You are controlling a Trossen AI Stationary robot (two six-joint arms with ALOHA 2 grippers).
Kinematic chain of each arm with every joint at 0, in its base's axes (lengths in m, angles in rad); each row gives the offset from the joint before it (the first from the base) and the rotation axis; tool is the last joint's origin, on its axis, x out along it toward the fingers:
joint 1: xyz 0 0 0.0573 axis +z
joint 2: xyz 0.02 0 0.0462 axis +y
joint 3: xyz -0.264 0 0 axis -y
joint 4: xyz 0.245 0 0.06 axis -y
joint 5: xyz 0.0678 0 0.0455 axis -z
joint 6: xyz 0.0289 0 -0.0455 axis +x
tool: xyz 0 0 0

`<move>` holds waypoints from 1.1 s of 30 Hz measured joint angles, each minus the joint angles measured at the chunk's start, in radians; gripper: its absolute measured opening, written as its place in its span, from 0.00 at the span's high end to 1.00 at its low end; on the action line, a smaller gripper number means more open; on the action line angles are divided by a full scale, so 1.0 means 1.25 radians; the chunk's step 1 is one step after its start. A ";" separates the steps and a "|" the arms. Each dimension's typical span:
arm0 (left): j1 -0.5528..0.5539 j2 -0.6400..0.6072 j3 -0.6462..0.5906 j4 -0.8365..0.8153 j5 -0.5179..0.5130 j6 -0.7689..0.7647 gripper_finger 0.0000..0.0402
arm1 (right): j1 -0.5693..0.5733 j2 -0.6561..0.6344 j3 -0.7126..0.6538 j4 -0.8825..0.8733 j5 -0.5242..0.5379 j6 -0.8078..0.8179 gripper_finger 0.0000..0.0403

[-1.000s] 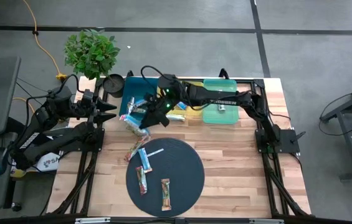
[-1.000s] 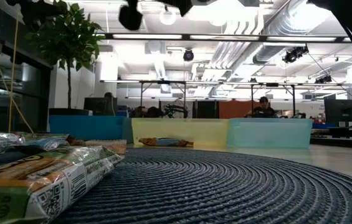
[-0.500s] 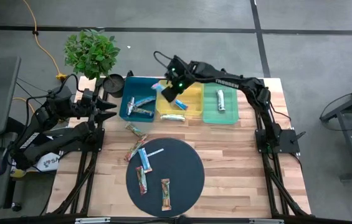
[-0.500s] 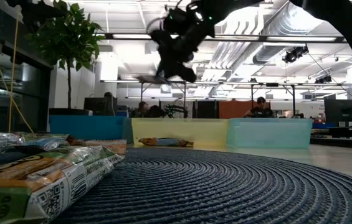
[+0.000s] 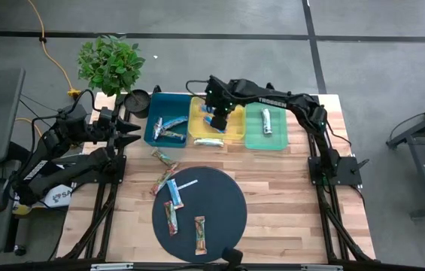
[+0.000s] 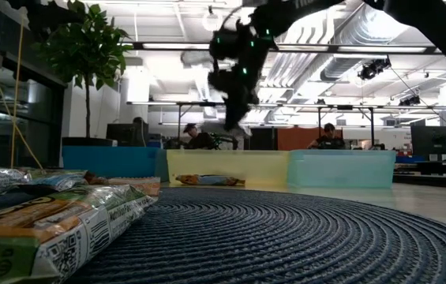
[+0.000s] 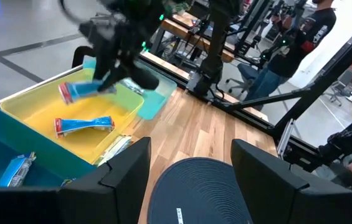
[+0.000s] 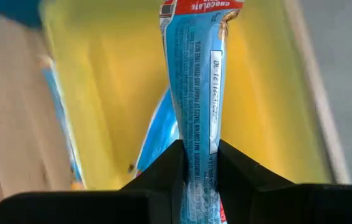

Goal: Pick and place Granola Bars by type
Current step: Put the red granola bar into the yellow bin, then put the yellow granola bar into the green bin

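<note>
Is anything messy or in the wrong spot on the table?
A bit. A few granola bars lie scattered at odd angles on and around the round mat, some beside a thin white strip on it. The right gripper holds a blue bar over the yellow bin, which already has blue ones.

Robotics lab: ceiling ducts, more workbenches.

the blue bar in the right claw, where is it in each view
High view: the blue bar hangs under the right claw, above the yellow bin.
Low view: too blurred to pick out under the arm.
Left wrist view: tilted, upper left, over the yellow bin.
Right wrist view: centre, pinched between the claw fingers.
Shared landmark: the yellow bin.
</note>
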State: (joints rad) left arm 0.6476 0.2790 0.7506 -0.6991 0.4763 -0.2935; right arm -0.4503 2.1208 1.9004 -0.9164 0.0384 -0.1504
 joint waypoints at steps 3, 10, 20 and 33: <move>0.000 0.000 0.000 0.000 0.000 0.000 0.46 | -0.013 0.000 -0.078 0.056 -0.004 0.036 0.82; 0.000 0.000 0.000 0.000 0.000 0.000 0.46 | -0.022 0.001 -0.186 0.102 -0.025 0.057 0.82; 0.000 0.000 0.000 -0.006 0.000 -0.003 0.46 | -0.044 0.001 -0.207 0.124 -0.067 0.071 0.81; 0.000 0.000 0.000 -0.006 0.000 -0.003 0.46 | -0.080 -0.001 -0.181 0.116 -0.104 0.138 0.58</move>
State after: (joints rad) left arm 0.6476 0.2789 0.7506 -0.7071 0.4768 -0.2977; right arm -0.5507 2.1197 1.6742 -0.7715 -0.0918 0.0221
